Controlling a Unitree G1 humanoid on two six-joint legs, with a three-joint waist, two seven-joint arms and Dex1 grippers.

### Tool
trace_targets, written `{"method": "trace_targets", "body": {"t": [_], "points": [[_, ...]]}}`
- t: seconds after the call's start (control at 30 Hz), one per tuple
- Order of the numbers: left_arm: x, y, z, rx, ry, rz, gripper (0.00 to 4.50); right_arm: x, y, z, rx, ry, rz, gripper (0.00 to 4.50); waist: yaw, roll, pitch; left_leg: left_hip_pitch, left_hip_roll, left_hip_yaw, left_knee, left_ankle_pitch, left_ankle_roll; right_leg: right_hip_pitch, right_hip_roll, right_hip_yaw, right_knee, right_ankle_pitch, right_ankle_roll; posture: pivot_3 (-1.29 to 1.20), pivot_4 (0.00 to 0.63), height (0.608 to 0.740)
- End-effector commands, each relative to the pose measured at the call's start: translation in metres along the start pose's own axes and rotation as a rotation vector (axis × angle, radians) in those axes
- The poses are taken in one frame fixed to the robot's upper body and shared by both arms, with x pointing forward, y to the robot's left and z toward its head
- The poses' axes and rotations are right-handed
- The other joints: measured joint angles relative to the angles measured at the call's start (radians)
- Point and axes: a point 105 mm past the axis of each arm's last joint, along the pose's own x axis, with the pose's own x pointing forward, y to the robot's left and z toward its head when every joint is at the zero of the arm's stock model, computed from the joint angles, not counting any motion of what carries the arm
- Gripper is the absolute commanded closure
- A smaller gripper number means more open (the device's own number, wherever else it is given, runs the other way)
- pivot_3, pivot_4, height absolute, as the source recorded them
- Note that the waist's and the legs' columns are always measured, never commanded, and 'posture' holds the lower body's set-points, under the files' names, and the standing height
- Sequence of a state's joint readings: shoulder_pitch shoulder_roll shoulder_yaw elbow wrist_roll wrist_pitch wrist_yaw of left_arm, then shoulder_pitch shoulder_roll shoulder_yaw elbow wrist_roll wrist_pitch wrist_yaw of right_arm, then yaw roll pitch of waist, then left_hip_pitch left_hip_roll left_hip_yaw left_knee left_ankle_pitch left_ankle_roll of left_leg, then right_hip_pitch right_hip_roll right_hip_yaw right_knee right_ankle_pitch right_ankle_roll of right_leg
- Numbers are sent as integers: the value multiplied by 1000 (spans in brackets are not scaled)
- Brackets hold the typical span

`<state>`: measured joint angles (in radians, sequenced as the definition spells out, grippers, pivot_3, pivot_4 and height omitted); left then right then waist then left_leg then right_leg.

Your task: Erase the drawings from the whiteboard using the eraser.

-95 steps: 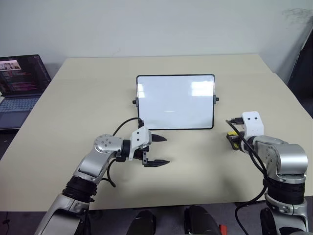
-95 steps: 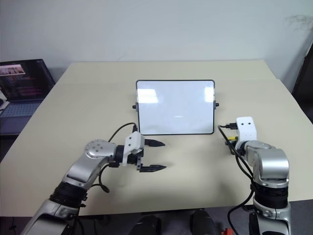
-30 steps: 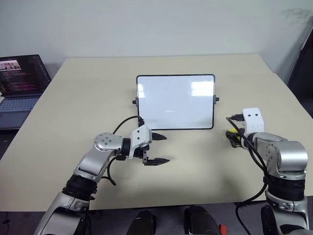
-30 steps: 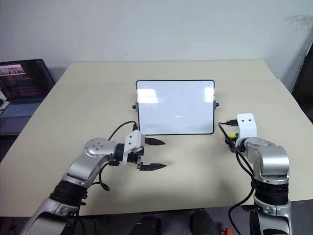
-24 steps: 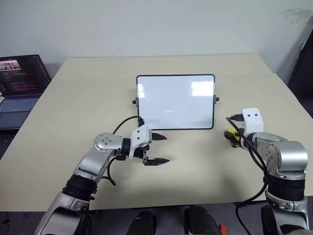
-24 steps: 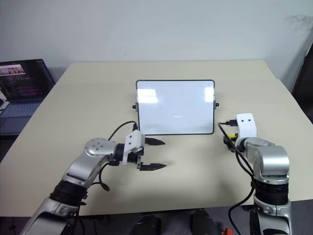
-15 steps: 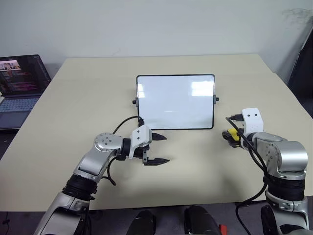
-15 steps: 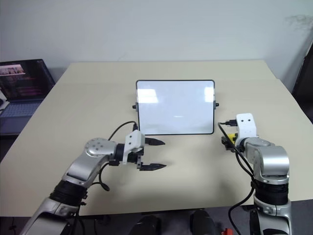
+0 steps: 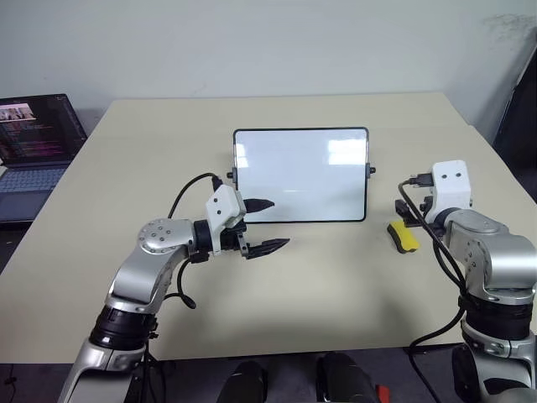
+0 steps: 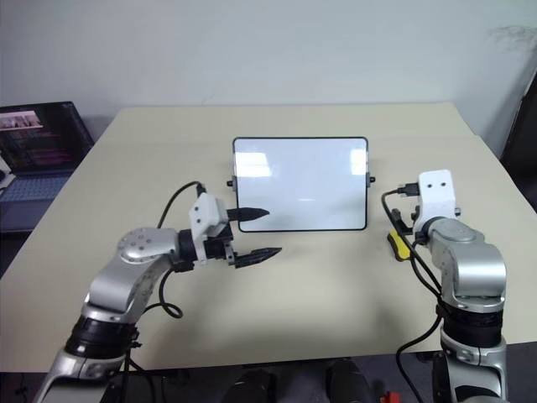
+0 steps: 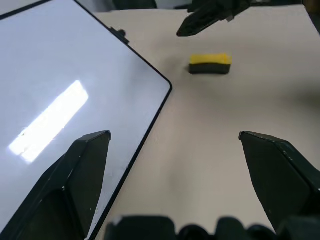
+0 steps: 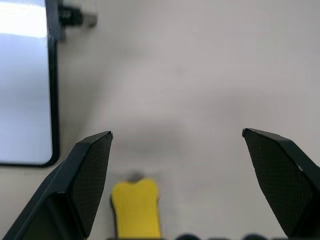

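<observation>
Eraser (image 9: 403,237) lies loose on table (image 9: 336,285), at 4 o'clock off whiteboard's (image 9: 300,175) right edge, bare table between. Right gripper (image 12: 180,150) above it, jaws wide, empty. Left gripper (image 9: 267,225) at board's 7 o'clock corner, wide, empty.

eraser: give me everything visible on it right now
The eraser is a small oblong block, yellow on top with a dark underside. It lies flat on the beige table, right of the whiteboard and apart from it. The open right gripper hangs above it; nothing grips it.
</observation>
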<state>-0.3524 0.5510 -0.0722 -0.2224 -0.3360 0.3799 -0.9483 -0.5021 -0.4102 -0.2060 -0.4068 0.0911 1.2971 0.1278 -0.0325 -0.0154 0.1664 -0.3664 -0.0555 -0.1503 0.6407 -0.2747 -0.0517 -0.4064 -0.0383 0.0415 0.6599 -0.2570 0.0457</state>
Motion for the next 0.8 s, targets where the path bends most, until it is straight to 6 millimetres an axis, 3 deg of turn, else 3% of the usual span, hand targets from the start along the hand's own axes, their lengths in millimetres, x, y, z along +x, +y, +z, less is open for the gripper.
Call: {"method": "trace_targets", "body": {"t": [0.03,0.23,0.43,0.6,0.8], "points": [[-8,9,16,26,-48,144,0,-11,-10,17,6,-125,-60,14,1,0,0,0,0,0,0,0,0,0,0,0,0,0,0,0,150,740],[-28,42,17,29,-61,522,0,-14,-23,9,-10,-235,-136,14,4,0,0,0,0,0,0,0,0,0,0,0,0,0,0,0,150,740],[-61,59,6,31,-45,876,0,-18,-31,-6,-6,-291,-225,14,2,0,0,1,1,3,0,0,0,1,0,1,1,0,0,0,150,740],[-90,48,-15,68,48,1105,0,-28,-27,-29,-10,-313,-261,14,3,0,0,1,1,3,0,0,-1,1,-1,2,0,0,0,0,150,740],[-104,27,-27,5,93,1125,0,-27,-4,-39,-6,-308,-201,14,2,0,0,2,2,5,1,0,-1,1,-1,2,0,-2,4,0,150,740]]}}
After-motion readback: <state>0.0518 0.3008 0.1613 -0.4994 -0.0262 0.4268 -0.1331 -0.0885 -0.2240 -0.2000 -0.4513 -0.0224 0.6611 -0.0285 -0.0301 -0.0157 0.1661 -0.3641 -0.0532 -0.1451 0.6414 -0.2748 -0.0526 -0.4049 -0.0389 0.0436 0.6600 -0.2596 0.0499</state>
